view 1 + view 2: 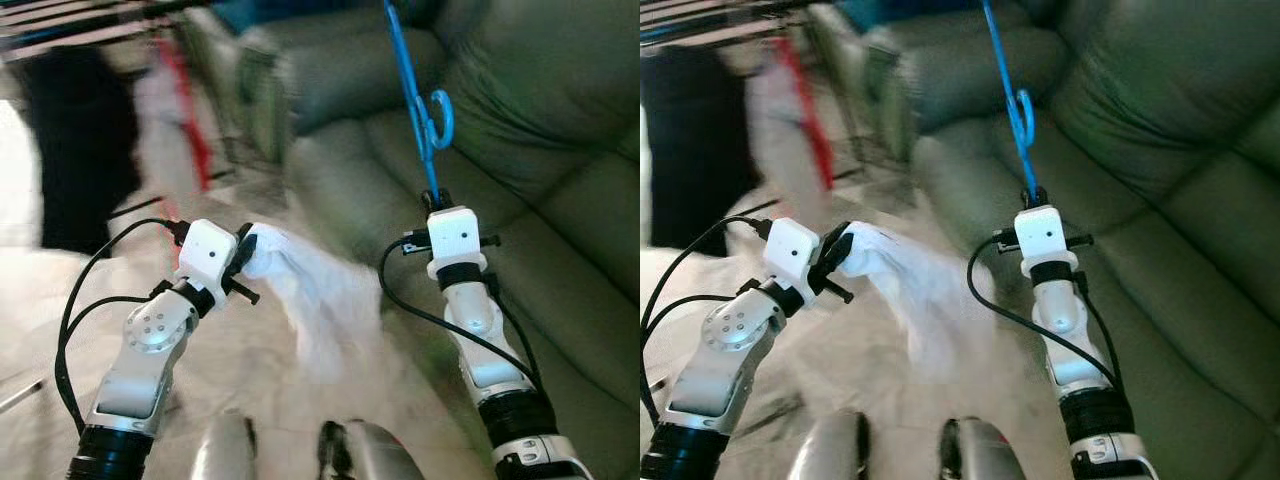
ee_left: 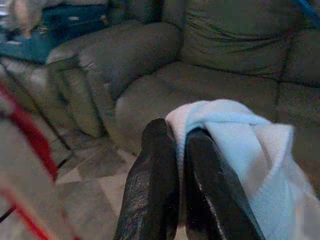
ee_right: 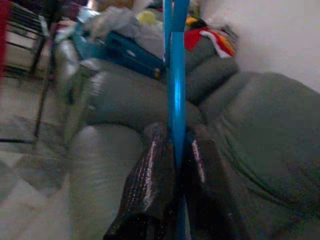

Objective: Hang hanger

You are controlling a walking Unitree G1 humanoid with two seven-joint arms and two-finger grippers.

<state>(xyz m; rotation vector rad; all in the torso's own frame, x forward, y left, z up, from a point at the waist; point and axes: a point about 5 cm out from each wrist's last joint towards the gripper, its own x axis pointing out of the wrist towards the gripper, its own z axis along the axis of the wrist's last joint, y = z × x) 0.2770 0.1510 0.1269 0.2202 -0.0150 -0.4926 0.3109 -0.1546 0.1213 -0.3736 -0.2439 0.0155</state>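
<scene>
My right gripper [image 1: 434, 198] is shut on a blue plastic hanger [image 1: 412, 85], which stands up from it in front of the grey-green sofa [image 1: 520, 150]; its hook [image 1: 440, 118] curls to the right. In the right wrist view the blue hanger [image 3: 175, 90] runs straight up between the two black fingers [image 3: 150, 180]. My left gripper [image 1: 243, 252] is shut on a white cloth [image 1: 320, 290] that droops toward the floor. The left wrist view has the white cloth [image 2: 235, 135] pinched between the fingers [image 2: 155, 185].
A drying rack at the back left holds a dark garment [image 1: 80, 150], a pale garment [image 1: 160, 130] and a red piece of cloth. The sofa arm [image 1: 330, 80] lies between rack and hanger. Pale tiled floor [image 1: 230, 370] lies below. The picture is blurred.
</scene>
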